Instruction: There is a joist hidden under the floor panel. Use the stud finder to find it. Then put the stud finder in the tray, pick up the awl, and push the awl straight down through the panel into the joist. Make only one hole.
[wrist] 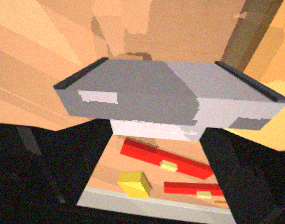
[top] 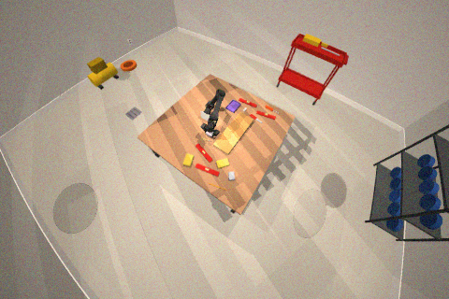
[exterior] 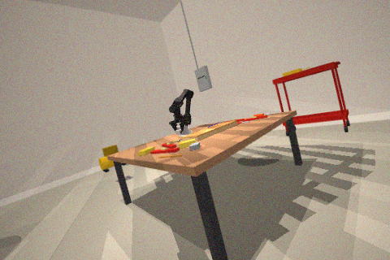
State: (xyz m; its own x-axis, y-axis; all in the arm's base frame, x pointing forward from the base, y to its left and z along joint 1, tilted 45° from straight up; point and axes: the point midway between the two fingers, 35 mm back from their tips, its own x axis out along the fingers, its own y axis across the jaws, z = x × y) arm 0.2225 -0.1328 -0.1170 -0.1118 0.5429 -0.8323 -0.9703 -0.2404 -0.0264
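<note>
On the desk [top: 164, 135] [exterior: 195, 166], going left to right from above, a yellow block [top: 188, 160] [exterior: 146, 151] [wrist: 134, 184] comes first. The jaws [top: 210, 135] [exterior: 181, 132] are clenched on a grey, wide-topped device, probably the stud finder [wrist: 143, 97], near the left edge of the long yellow floor panel [top: 234, 135] [exterior: 215, 130]. A purple tray [top: 233, 106] lies beyond the arm, and red levels [top: 248, 102] [top: 266, 115] lie farther right.

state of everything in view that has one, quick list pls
end effector: shut on the grey device
grey device: held, probably the stud finder
wooden panel: lying flat, any hole too small to tell
purple tray: flat on the table, contents unclear
red cart: upright
</note>
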